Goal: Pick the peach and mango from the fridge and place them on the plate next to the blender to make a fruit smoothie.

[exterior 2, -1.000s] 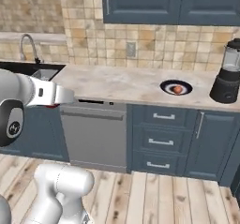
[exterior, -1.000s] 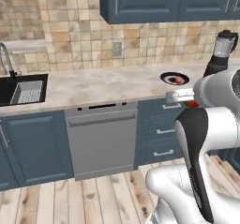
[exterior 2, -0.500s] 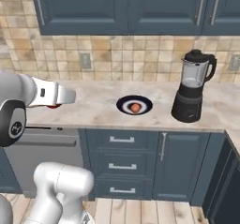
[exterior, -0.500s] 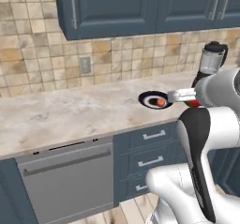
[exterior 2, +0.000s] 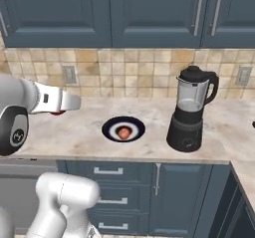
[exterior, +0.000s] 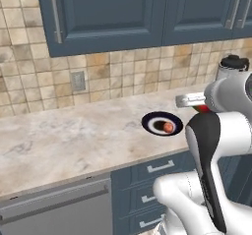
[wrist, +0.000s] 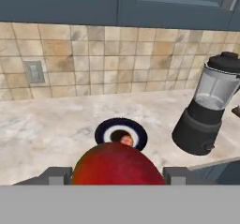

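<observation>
Mango carried toward the plate

The gripper (wrist: 115, 181) clasped a red mango (wrist: 115, 166) above the counter (exterior 2: 79, 132); the peach (exterior 2: 123, 132) lay on the plate (exterior 2: 110, 124) beside the blender (exterior 2: 190, 110). No writing was legible.

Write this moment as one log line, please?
end effector: shut on mango | plate: holds peach | blender: right of plate | stage: carrying mango toward plate

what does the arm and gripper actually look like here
The arm is glossy white, built of rounded tubular links with a tapering black panel along one link and dark joints. In the right base view a black joint cap carries a small white logo. The gripper has blocky dark grey fingers. No cables show.
</observation>
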